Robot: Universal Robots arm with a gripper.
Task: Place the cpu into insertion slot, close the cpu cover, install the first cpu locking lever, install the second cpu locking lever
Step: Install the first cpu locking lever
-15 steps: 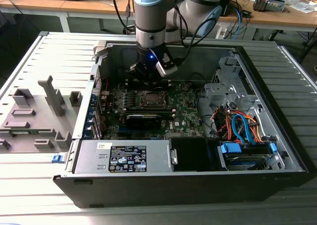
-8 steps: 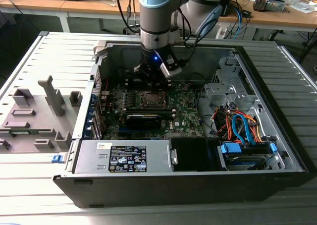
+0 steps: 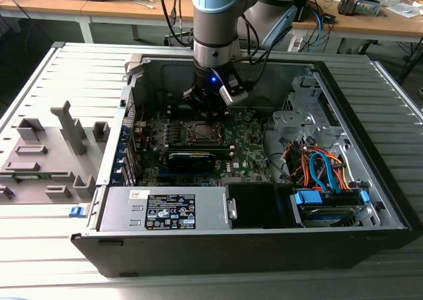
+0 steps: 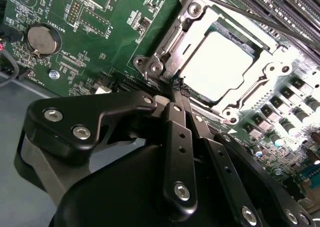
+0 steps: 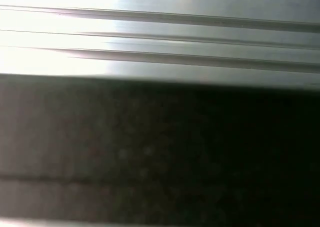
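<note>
The cpu lies in the insertion slot, its pale metal top glaring bright in the second wrist view. The silvery cpu cover lies flat over it and frames the chip. A thin locking lever rod runs along one side of the socket. My gripper has its black fingers pressed together, shut, with the tips at a corner of the socket, next to a small hooked metal end. In the exterior view the gripper hangs straight down just above the socket inside the open computer case.
The green motherboard holds a black expansion card and a coin battery. A grey power supply and a drive cage with blue and orange cables line the case front. A grey fixture sits at the exterior view's left.
</note>
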